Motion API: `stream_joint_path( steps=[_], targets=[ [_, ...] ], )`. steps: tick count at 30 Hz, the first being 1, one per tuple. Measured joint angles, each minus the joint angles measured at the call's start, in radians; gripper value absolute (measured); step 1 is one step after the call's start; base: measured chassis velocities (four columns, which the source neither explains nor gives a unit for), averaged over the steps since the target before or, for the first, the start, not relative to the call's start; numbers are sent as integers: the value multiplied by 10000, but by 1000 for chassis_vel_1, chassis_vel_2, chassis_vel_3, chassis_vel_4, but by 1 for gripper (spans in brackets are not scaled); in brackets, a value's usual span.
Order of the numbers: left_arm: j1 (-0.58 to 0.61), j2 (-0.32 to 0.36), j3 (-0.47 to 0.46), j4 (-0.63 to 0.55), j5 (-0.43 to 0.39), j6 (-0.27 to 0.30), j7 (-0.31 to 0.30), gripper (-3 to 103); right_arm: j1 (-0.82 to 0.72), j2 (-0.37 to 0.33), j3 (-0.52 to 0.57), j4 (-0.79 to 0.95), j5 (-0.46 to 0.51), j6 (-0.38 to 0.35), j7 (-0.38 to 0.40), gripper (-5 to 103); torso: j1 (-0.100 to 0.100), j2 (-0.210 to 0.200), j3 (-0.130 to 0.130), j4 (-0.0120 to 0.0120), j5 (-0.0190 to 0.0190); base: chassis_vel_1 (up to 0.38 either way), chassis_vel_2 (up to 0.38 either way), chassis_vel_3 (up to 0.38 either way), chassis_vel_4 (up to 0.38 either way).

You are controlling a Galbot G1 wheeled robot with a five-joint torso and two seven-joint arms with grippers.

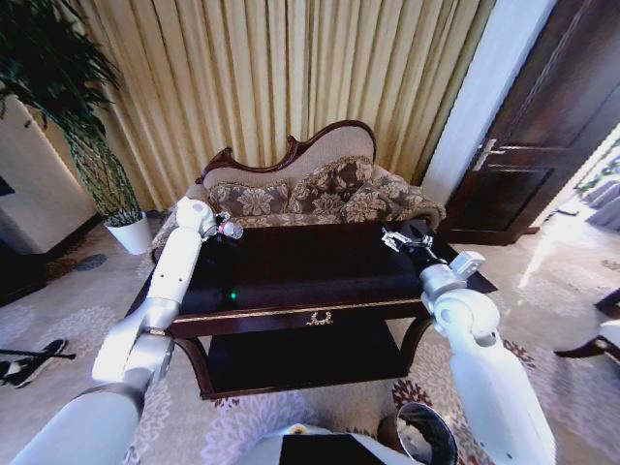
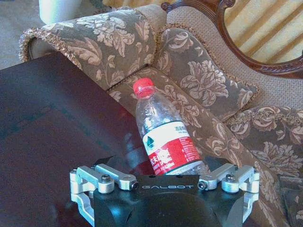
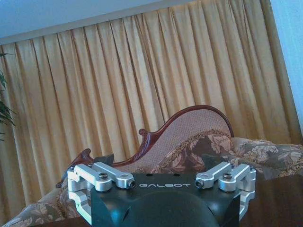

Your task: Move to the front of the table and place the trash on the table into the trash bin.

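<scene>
One bottle (image 2: 166,135) is lying on the dark glossy bench (image 2: 52,137), directly ahead of the left pincer (image 2: 165,182) and between its two spread finger linkages. Its long axis is running level, the red cap pointing away from the pincer toward the floral sofa (image 2: 203,75) behind. The bottle is clear ribbed plastic, appearing empty, and is carrying one label, white above and red below. The left pincer is standing released, jaws wide on either side of the bottle's base; whether the pads are touching the plastic cannot be told.

In the head view, the left pincer (image 1: 229,230) is hovering at the bench's (image 1: 310,266) far left corner, with the bottle's clear base just showing at its tip. The right pincer (image 1: 395,238) is being held over the far right edge of the bench, well apart from the left one; its jaws (image 3: 165,177) are spread wide and gripping nothing, facing the sofa back and gold curtains (image 3: 142,75). One round trash bin (image 1: 426,433) with a shiny rim is sitting on the carpet near the robot's base, well behind both pincers.
</scene>
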Motion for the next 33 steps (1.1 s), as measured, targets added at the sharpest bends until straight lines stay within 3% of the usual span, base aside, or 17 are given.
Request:
stream_joint_path(
  steps=[5, 10, 17, 20, 22, 24, 25, 27, 28, 29, 30, 32, 33],
  targets=[
    [0, 38, 79, -102, 142, 15, 168, 100, 21, -5, 23, -1, 1, 3, 0, 100, 0, 0, 1, 0, 0, 0, 0, 0, 0],
    [207, 427, 521, -685, 1463, 45, 1163, 100, -12, -20, 105, 26, 25, 6, 0, 100, 0, 0, 0, 2, -1, 0, 0, 0, 0],
    [517, 1129, 918, -2142, 2380, 188, 1950, 100, -58, -83, 186, 98, 163, -11, 0, 100, 0, 0, 0, 1, -1, 0, 0, 0, 0],
    [819, 1859, 1092, -3461, 3750, 210, 3082, 100, -189, -13, 243, 137, 180, -20, 0, 100, 0, 0, -1, -2, 1, 0, 0, 0, 0],
    [926, 2072, 1108, -3733, 4086, 213, 3323, 100, -232, 17, 262, 167, 183, -21, 0, 100, 0, 0, -1, -3, 1, 0, 0, 0, 0],
    [1478, 2807, 1047, -4463, 5320, 166, 4235, 100, -366, 119, 306, 271, 203, -23, 1, 100, 0, 0, -1, -3, 0, 0, 0, 0, 0],
    [1478, 2807, 1047, -4463, 5320, 166, 4235, 100, -366, 119, 306, 271, 203, -23, 1, 100, 0, 0, -1, -3, 0, 0, 0, 0, 0],
    [2290, 3561, 637, -5116, 6850, -201, 5476, 100, -540, 241, 337, 370, 216, -23, 1, 100, 0, 0, -1, 3, -1, 0, 0, 0, 0],
    [2550, 3740, 469, -5267, 7211, -412, 5878, 100, -574, 266, 339, 380, 216, -23, 0, 100, 0, 0, -2, 3, -4, 0, 0, 0, 0],
    [2550, 3740, 469, -5267, 7211, -412, 5878, 100, -574, 266, 339, 380, 216, -23, 0, 100, 0, 0, -2, 3, -4, 0, 0, 0, 0],
    [3282, 4177, -123, -5666, 8069, -990, 6936, 100, -660, 338, 343, 410, 188, -4, 0, 100, 0, 1, -1, 5, -6, 0, 0, 0, 0],
    [4510, 4631, -1262, -6383, 8808, -1574, 8300, 100, -748, 408, 323, 456, 67, 21, 1, 100, -1, 1, -2, 4, -4, 0, 0, 0, 0],
    [4510, 4631, -1262, -6383, 8808, -1574, 8300, 100, -748, 408, 323, 456, 67, 21, 1, 100, -1, 1, -2, 4, -4, 0, 0, 0, 0]
  ],
)
